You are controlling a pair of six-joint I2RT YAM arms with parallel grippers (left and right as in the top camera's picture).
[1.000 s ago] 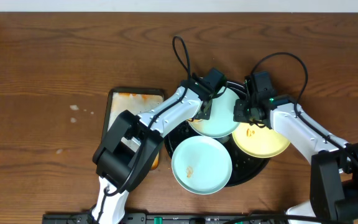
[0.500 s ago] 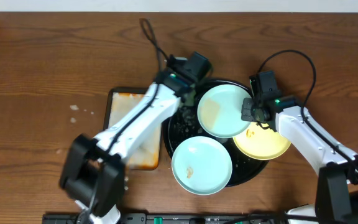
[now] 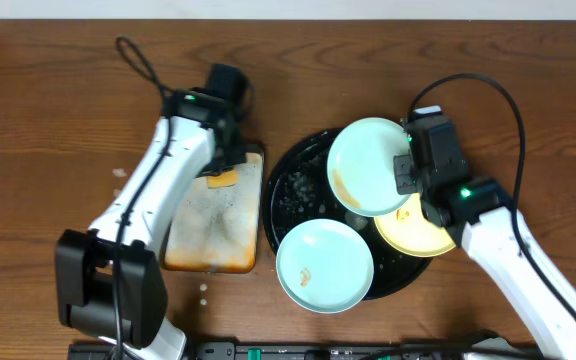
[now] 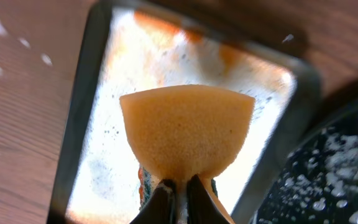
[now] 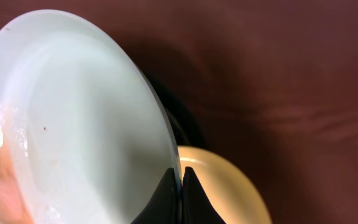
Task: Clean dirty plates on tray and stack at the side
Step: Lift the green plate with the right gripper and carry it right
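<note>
**R claw [image 5: 180, 178] grips a mint plate [image 3: 368, 165] by its rim over the tray [image 3: 290, 185]; L claw [image 4: 179, 190] holds the sponge [image 4: 188, 130] over the pan [image 3: 190, 235].**

Held mint plate: orange smear on inner left side, R claw fingers shut on its right edge. In overhead view it covers the tray's back-right part and overlaps the yellow plate [image 3: 423, 232]. Yellow plate lies at the tray's right side w/ a small orange speck, partly hidden by the R arm. Second mint plate [image 3: 325, 265] sits flat at the tray's front, overhanging the rim, one orange speck near centre. Tray is black, round, flecked w/ foam. Just left of it is the rectangular foamy pan w/ orange stains. L claw is closed tight on the orange sponge's narrow end, above the pan's far end. All on a brown wood worktop [image 3: 48, 100].
</note>
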